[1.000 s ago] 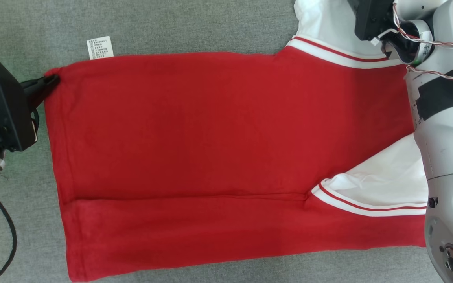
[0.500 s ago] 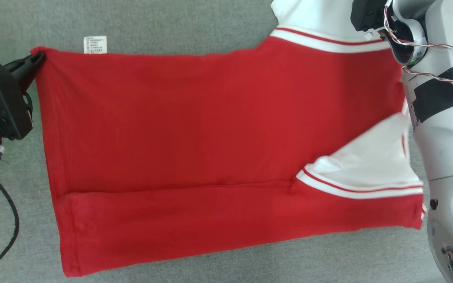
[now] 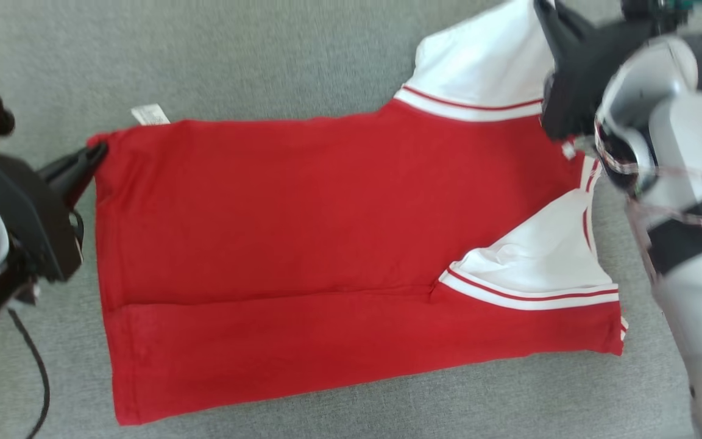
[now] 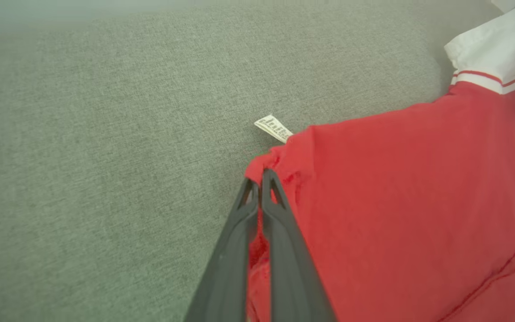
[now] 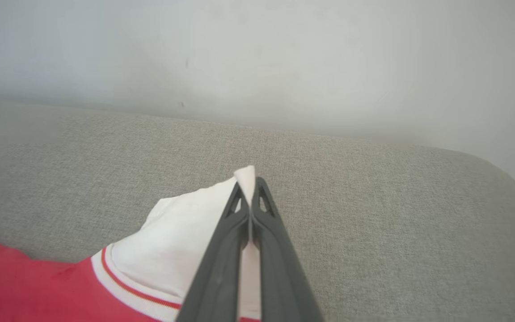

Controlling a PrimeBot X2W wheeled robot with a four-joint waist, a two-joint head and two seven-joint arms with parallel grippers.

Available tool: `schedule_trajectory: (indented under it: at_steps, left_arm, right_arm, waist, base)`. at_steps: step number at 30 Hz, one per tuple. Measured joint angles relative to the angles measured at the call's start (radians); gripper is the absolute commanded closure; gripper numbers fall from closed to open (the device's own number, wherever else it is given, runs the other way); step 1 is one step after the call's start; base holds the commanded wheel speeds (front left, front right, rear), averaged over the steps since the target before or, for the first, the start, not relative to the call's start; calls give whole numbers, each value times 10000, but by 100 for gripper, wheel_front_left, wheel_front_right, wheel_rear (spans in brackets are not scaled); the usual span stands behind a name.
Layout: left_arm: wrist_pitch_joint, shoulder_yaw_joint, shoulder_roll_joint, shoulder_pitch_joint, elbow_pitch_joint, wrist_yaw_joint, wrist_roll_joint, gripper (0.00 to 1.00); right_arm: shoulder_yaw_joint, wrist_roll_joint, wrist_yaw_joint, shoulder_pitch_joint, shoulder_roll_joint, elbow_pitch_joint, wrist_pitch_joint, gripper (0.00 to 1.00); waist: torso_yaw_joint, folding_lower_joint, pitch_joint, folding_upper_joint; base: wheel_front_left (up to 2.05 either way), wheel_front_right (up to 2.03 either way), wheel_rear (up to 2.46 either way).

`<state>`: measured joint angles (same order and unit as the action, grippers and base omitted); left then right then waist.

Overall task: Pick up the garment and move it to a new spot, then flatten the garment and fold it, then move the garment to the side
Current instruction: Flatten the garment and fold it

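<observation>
Two end effectors hold one garment [image 3: 326,231] spread on the grey fabric surface [image 3: 265,55]: left end effector [image 4: 261,176] pinches the red corner just beside the care label [image 4: 273,128], right end effector [image 5: 249,183] pinches the white sleeve tip farthest from that label, the garment's long axis running between them.

left gripper [image 4: 261,179], right gripper [image 5: 249,185], both closed

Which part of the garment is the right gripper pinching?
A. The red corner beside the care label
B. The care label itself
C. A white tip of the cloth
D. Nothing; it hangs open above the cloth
C: in the right wrist view the right gripper is closed on a white tip of the garment, while it is the left gripper that clamps the red corner.
</observation>
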<state>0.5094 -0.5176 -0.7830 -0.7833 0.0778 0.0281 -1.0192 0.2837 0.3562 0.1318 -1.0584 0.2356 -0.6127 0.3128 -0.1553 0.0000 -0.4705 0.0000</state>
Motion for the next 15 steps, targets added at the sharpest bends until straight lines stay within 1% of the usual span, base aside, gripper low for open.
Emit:
schedule_trajectory:
  at_steps: [2, 5, 9, 10, 13, 15]
  left_arm:
    - [-389, -10, -79, 341, -128, 140, 121, 100]
    - [-1091, 15, 0, 1044, -245, 403, -8, 100]
    - [-2038, -42, -167, 2026, -54, 525, 314, 100]
    - [-2541, -113, -140, 2457, 59, 616, 389, 100]
    - [-3262, -194, 23, 3071, 293, 696, 428, 100]
    - [-3670, -230, 90, 3407, 533, 708, 497, 100]
  right_arm:
    - [86, 94, 0, 516, 268, 472, -98, 100]
    - [-12, 403, 0, 1382, 466, 1133, -59, 100]
    - [-86, 660, 0, 2518, 658, 2171, 163, 100]
    - [-155, 696, 0, 3110, 767, 2731, 320, 100]
    - [-497, 698, 0, 4061, 928, 3524, 677, 100]
    - [-809, 694, 0, 4697, 920, 4069, 947, 100]
  waist:
    - [8, -1, 193, 0]
    - [20, -2, 480, 0]
    - [22, -2, 845, -1]
    - [20, -2, 1012, -1]
    - [25, -2, 1249, 0]
    - [38, -3, 1387, -1]
  base:
    - [0, 0, 0]
    - [0, 0, 0]
    - [0, 0, 0]
    - [0, 0, 0]
    - [0, 0, 0]
    - [0, 0, 0]
